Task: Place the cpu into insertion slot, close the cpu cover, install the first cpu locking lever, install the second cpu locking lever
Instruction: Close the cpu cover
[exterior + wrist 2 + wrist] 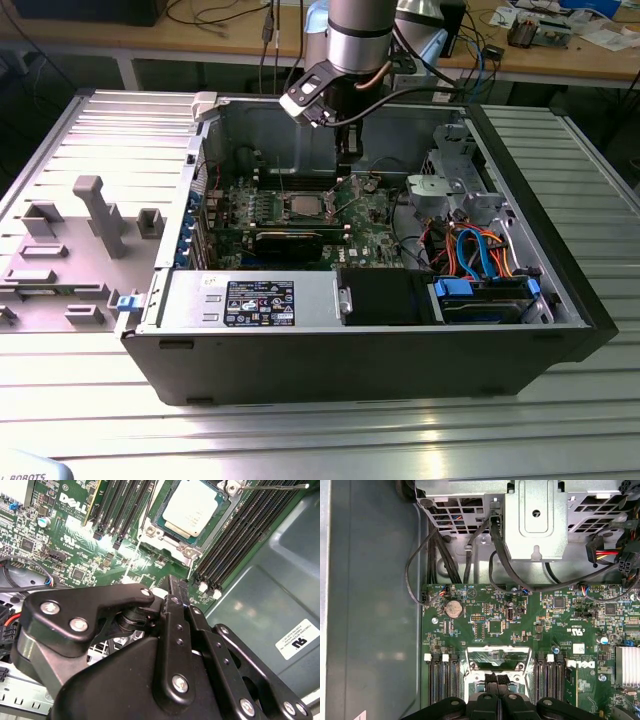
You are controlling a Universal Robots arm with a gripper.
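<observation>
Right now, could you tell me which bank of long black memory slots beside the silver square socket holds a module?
The bank away from the grey case panel: a green module fills its outermost slot; the other bank is empty.

- We see the arm [358, 40] reaching down into an open computer case [400, 360] on our ribbed metal table [320, 440]
- Its gripper [348, 165] hangs over the green board [372, 215], near the cpu [303, 207]
- We find the cpu lying in the insertion slot [289, 212]
- We note grey fixtures [100, 215] on the exterior view's left
</observation>
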